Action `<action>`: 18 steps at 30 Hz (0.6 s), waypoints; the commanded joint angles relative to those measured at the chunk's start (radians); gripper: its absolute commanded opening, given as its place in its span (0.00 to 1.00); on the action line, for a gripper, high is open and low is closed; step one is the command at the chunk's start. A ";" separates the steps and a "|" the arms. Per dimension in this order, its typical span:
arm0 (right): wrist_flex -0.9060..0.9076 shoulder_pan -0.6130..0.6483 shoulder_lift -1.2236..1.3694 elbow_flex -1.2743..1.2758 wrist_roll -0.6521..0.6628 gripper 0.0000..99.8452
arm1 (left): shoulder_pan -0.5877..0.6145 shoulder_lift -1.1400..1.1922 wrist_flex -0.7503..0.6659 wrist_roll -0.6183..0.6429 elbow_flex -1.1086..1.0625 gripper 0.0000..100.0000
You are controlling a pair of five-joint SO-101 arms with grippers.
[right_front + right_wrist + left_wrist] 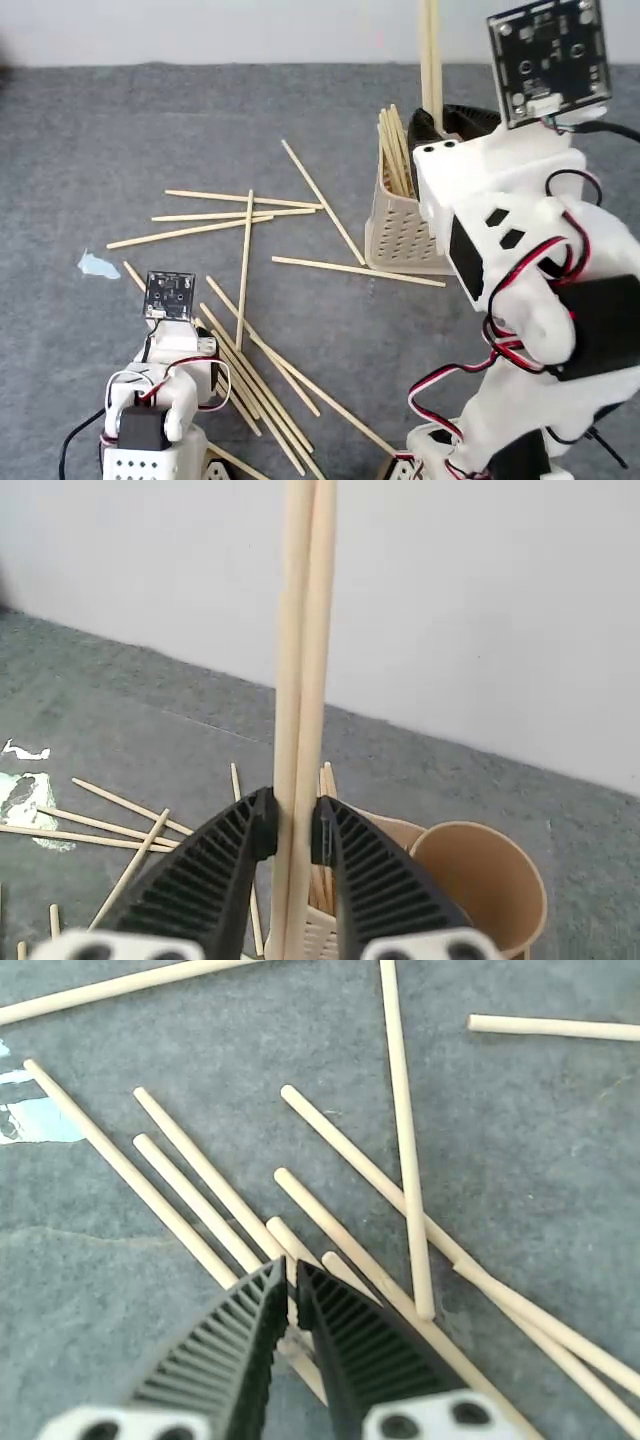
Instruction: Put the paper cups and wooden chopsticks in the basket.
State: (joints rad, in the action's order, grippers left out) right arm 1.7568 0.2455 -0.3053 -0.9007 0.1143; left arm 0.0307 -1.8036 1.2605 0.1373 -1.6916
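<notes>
My right gripper [293, 825] is shut on two wooden chopsticks [303, 630] and holds them upright over the beige basket [398, 235]. The same pair [431, 55] rises above the basket in the high view. Several chopsticks [393, 150] stand in the basket, beside brown paper cups [480, 880]. Many loose chopsticks [245, 260] lie scattered on the grey cloth. My left gripper [290, 1278] is low over a cluster of them, with its jaws shut on nothing.
A pale blue scrap [97, 265] lies on the cloth left of the left arm [165, 400]. The right arm's body [530, 300] towers beside the basket. A white wall runs behind the table.
</notes>
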 commanded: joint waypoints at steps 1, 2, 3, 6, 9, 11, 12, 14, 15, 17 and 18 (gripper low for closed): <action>0.039 -0.001 -0.087 0.074 -0.017 0.01 | 0.000 -0.017 0.003 0.011 0.008 0.01; 0.038 0.008 -0.114 0.114 -0.018 0.01 | 0.000 -0.017 0.003 0.011 0.008 0.01; 0.036 0.028 -0.145 0.157 -0.018 0.01 | 0.000 -0.017 0.003 0.011 0.008 0.01; -0.022 0.035 -0.228 0.298 -0.015 0.01 | 0.000 -0.017 0.003 0.011 0.008 0.01; -0.162 -0.005 -0.302 0.454 -0.011 0.01 | 0.000 -0.017 0.003 0.011 0.008 0.01; -0.268 -0.025 -0.348 0.568 -0.009 0.01 | 0.000 -0.017 0.003 0.011 0.008 0.01; -0.317 -0.031 -0.367 0.624 -0.009 0.01 | 0.000 -0.017 0.003 0.011 0.008 0.01; -0.423 -0.031 -0.404 0.729 -0.008 0.01 | 0.000 -0.017 0.003 0.011 0.008 0.01; -0.478 -0.031 -0.423 0.778 -0.008 0.01 | 0.000 -0.017 0.003 0.011 0.008 0.01; -0.584 -0.031 -0.449 0.858 -0.008 0.01 | 0.000 -0.017 0.003 0.011 0.008 0.01; -0.634 -0.031 -0.456 0.890 -0.008 0.01 | 0.000 -0.017 0.003 0.011 0.008 0.01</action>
State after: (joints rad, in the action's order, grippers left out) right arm 1.2766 0.2256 -0.7150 -0.0890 0.1082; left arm 0.0307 -1.8036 1.2605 0.1373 -1.6916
